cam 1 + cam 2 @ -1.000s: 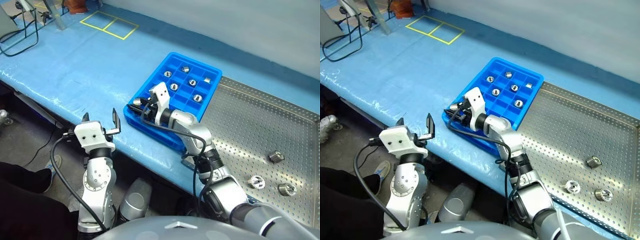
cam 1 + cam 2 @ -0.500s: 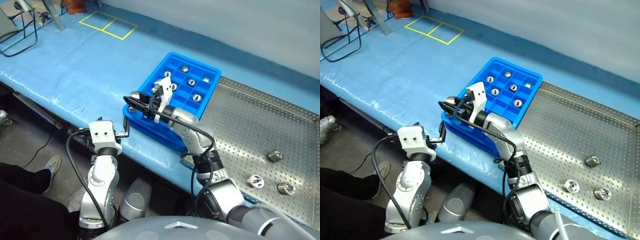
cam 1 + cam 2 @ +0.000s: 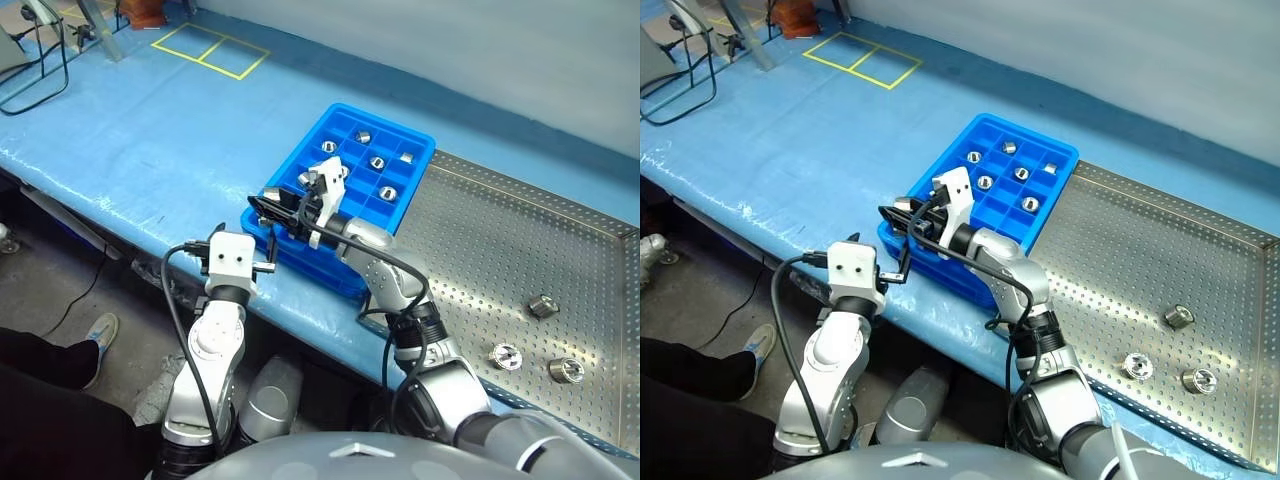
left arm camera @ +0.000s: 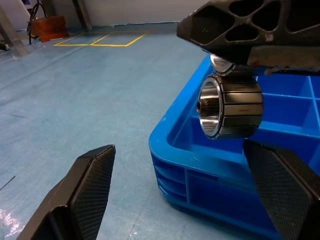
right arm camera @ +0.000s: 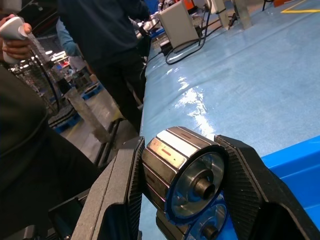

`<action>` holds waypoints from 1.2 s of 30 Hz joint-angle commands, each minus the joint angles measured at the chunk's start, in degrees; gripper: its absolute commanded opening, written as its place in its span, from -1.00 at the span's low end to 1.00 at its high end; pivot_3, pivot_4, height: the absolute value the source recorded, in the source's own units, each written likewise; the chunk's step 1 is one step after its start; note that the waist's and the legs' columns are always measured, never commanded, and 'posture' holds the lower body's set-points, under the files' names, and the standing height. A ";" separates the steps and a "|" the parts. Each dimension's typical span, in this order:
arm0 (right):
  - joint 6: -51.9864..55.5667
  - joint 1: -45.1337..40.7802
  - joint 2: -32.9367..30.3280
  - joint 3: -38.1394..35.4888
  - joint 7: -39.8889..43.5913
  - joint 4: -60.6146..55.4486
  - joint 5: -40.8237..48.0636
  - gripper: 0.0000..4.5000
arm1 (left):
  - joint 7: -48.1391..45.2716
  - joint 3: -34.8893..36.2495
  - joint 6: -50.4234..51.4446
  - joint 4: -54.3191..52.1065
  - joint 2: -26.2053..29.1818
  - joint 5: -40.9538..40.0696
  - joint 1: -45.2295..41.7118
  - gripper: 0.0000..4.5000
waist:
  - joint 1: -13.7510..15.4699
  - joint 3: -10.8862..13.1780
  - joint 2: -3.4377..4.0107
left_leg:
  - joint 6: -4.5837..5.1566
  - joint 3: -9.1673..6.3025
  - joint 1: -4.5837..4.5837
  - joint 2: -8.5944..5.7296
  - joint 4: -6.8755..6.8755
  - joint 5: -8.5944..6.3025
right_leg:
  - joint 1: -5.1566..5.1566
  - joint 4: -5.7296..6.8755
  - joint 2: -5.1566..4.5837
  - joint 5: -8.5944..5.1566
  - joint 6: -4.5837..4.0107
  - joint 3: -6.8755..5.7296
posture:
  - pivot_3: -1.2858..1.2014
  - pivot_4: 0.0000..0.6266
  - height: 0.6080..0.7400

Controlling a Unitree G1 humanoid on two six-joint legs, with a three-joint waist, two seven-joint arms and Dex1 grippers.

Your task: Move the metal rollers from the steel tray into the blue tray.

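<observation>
- One metal roller (image 5: 182, 162) sits clamped between your right hand's (image 3: 272, 207) two fingers, over the near left corner of the blue tray (image 3: 300, 262). Its long axis lies roughly level, and its hollow end faces your left hand (image 3: 902, 272).
- A second roller (image 4: 220, 63) shows in the left wrist view, just below the held one and in plain view.
- Your left hand is spread wide and holds nothing. It points level at the tray's near left corner, just off the bench (image 3: 150, 130) edge.
- Six rollers lie in the far compartments of the blue tray, one to a compartment, among them one (image 3: 377, 162) near the middle, most with the bore facing up.
- Three rollers stay on the steel tray (image 3: 480, 260), near its right front corner: one (image 3: 541, 306) apart towards the back, two (image 3: 505, 355) (image 3: 565, 370) side by side.
- The blue tray stands on the bench, touching the steel tray's left rim.
- A person (image 5: 107, 45) in dark clothes stands beside the bench in the right wrist view.
</observation>
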 commanded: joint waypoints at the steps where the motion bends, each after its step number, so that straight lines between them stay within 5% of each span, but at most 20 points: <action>1: -0.74 -0.17 0.34 0.12 0.24 -3.21 0.97 -0.17 | -0.34 -0.34 -0.62 -2.10 -0.44 0.91 -1.64 1.00 | 0.01 0.00 0.00 | 0.00 0.00 0.00 0.00 0.00 0.00 | 0.00 0.00 0.00 0.00 0.00 0.00 | 0.38 -0.52 1.00; 24: 0.35 1.21 0.09 2.07 1.41 -4.84 1.43 -0.17 | -4.29 0.12 0.54 2.46 -1.03 0.96 -8.14 1.00 | -0.07 -0.03 0.04 | -0.06 -0.01 0.01 0.07 0.05 0.03 | 0.01 0.04 0.09 0.17 -0.28 0.00 | 0.37 -0.52 1.00; 27: 0.25 1.16 0.11 2.08 1.48 -4.77 1.44 -0.17 | -4.24 0.56 1.76 2.70 -1.65 0.81 -8.16 0.71 | -0.07 -0.03 0.04 | -0.06 -0.01 0.01 0.07 0.06 0.04 | 0.01 0.04 0.10 0.17 -0.28 0.00 | 0.37 -0.52 1.00; 34: -0.01 1.07 0.17 2.12 1.39 -4.66 1.48 -0.17 | -4.46 0.42 2.99 3.08 -2.50 0.95 -8.21 -0.32 | -0.11 -0.03 0.04 | -0.06 -0.01 0.01 0.09 0.07 0.04 | 0.01 0.04 0.12 0.18 -0.28 0.00 | 0.37 -0.52 1.00; 36: -0.04 1.06 0.19 2.11 1.33 -4.67 1.50 -0.17 | -4.40 0.36 3.11 3.10 -2.79 0.98 -8.16 -0.41 | -0.12 -0.02 0.04 | -0.07 -0.01 0.02 0.10 0.07 0.04 | 0.01 0.06 0.13 0.17 -0.28 0.00 | 0.37 -0.52 1.00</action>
